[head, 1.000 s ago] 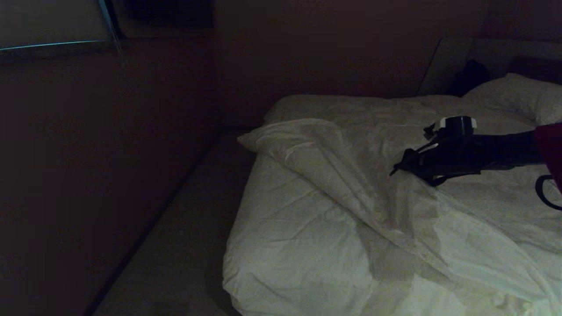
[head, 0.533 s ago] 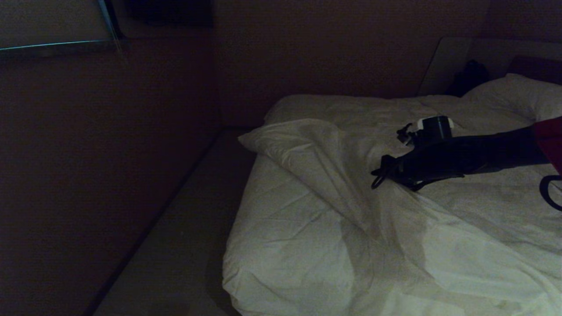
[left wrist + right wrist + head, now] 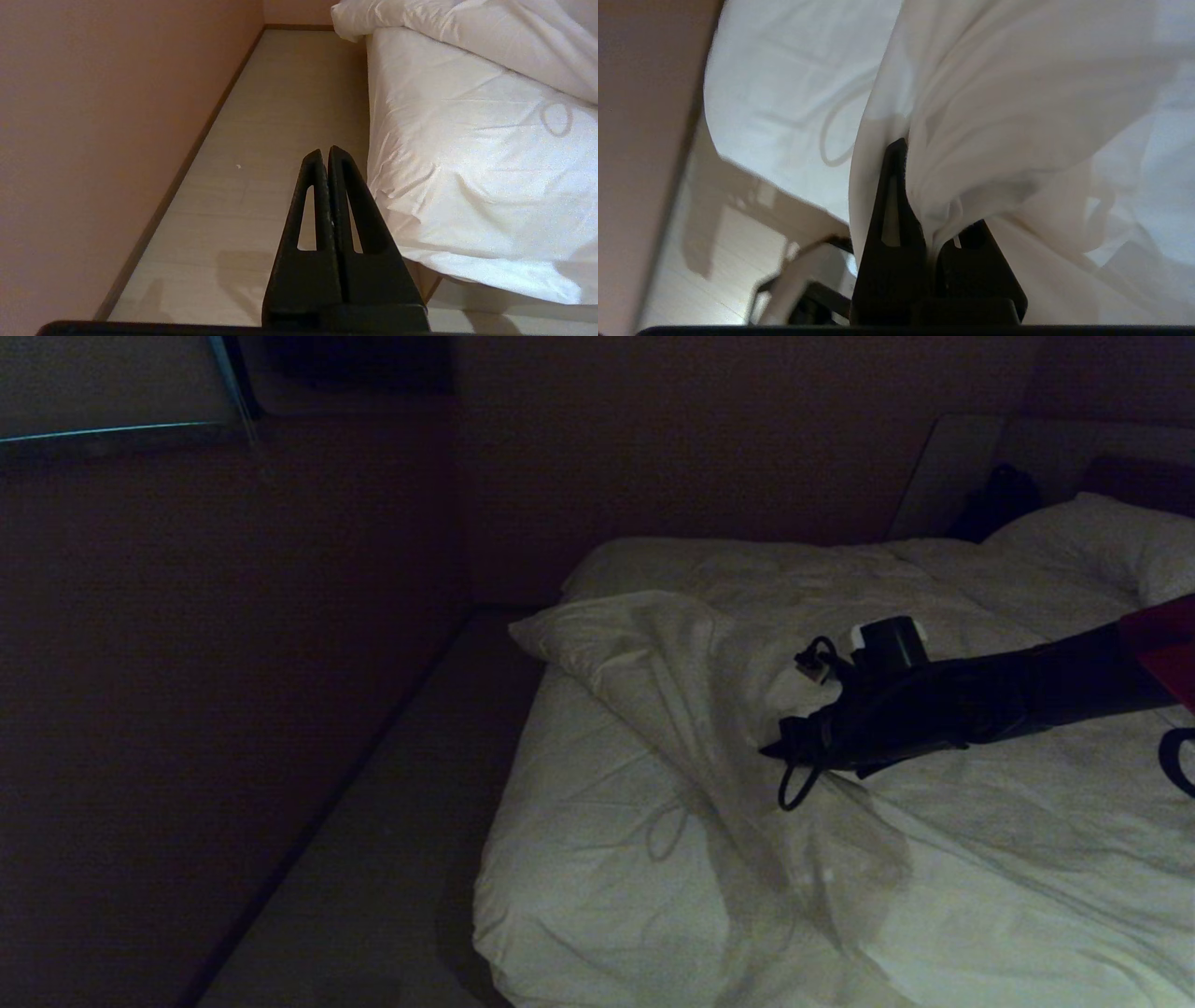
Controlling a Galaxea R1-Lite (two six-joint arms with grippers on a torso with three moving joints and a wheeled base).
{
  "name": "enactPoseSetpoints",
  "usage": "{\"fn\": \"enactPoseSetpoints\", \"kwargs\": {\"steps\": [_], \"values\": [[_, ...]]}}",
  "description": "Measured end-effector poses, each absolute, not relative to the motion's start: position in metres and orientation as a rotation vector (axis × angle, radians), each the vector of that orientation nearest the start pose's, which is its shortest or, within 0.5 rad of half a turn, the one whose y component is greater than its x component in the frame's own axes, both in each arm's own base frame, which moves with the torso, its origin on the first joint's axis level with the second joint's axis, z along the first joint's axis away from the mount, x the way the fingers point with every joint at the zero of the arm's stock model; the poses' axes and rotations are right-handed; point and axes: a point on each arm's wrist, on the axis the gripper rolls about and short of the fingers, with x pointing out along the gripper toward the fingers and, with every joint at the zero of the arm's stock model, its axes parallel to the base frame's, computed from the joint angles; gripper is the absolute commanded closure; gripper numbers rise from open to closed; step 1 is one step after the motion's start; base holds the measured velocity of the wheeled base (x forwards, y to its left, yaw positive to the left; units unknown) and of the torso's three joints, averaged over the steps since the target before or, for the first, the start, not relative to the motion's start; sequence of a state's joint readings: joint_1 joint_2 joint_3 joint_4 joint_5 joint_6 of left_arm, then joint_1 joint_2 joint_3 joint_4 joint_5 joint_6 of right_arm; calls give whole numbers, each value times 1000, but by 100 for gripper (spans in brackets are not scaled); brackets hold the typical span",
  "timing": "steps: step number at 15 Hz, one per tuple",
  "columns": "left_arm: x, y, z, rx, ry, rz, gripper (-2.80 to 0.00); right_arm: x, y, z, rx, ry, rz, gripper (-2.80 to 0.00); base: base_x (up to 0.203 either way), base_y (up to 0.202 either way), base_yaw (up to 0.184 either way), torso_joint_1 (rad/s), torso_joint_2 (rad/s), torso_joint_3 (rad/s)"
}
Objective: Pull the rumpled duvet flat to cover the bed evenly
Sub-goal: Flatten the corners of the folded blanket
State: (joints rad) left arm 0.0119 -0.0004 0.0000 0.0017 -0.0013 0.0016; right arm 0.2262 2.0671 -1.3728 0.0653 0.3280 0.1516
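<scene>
Right gripper (image 3: 780, 749): clamped tight on a bunched fold of the duvet (image 3: 934, 859); in the right wrist view the cloth (image 3: 994, 116) is pinched between the closed fingers (image 3: 892, 210) and drapes over one of them.
Left gripper (image 3: 327, 156): pressed shut on nothing, parked high over the floor (image 3: 261, 140) beside the bed (image 3: 467, 186); leave it there.
Duvet position: heaped across the bed's far and right parts, its folded edge running in a diagonal ridge (image 3: 653, 663).
Bare area: the near left corner of the mattress sheet (image 3: 597, 859) lies uncovered.
Your pull: I judge you should draw the fold toward that bare corner, low and level over the sheet.
Grip care: pull steadily; a jerk could slip the thin pinch free.
Release point: let go only once the edge reaches the bed's left side.
Watch: the dangling cable loop (image 3: 794, 784) near the cloth.
</scene>
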Motion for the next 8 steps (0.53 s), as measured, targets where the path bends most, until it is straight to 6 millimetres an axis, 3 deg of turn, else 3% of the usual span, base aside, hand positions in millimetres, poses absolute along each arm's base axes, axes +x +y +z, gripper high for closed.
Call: {"fn": "enactPoseSetpoints", "kwargs": {"steps": [8], "values": [[-23, 0, 75, 1, 1, 11, 0, 356, 128, 126, -25, 838, 623, 0, 0, 0, 0, 0, 0, 0]]}}
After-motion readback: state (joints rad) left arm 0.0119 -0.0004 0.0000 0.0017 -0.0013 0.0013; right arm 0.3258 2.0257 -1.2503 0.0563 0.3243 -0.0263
